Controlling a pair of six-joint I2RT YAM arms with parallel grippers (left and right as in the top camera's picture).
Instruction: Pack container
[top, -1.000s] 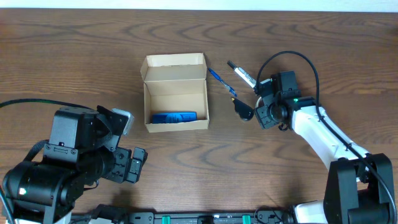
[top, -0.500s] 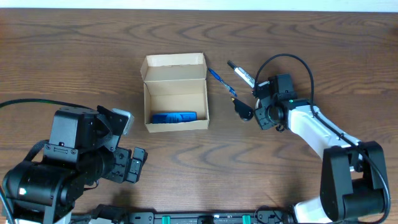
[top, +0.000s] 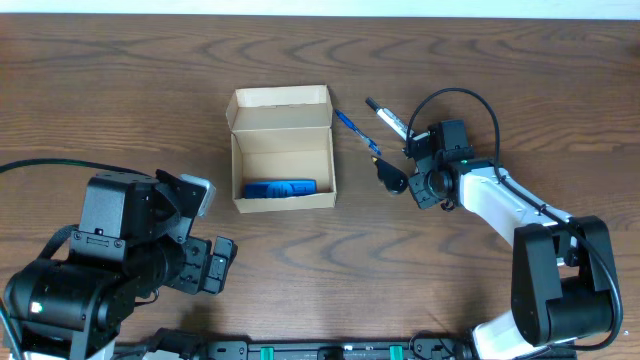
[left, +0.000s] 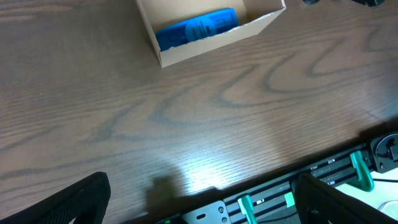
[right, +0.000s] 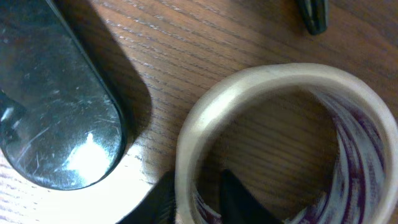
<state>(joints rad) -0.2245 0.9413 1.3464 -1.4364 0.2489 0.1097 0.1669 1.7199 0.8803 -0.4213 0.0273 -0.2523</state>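
Container position: the small rectangular tan-brown cardboard box (top: 282, 158) sits left of centre on the brown wood-grain table (top: 520, 80). Its hinged flap stands open along the far side. A flat blue packet (top: 279, 188) lies inside against the near wall.

A slim blue pen (top: 357, 133) lies at a slant just beside the box's right wall. A white marker with a black cap (top: 388, 118) lies further right at much the same slant.

The right gripper (right: 196, 199) is down at the table, near the lower end of the blue pen. In the wrist view its dark fingertips (right: 239, 196) stand narrow, one outside and one inside the wall of a pale cream tape roll (right: 273, 73). Whether they actually pinch that wall cannot be told. A glossy dark rounded object (right: 56, 112) lies just beside the roll; its identity is unclear.

The left gripper (left: 202, 196) hangs over bare table nearer than the box, jaws spread wide with nothing between them.
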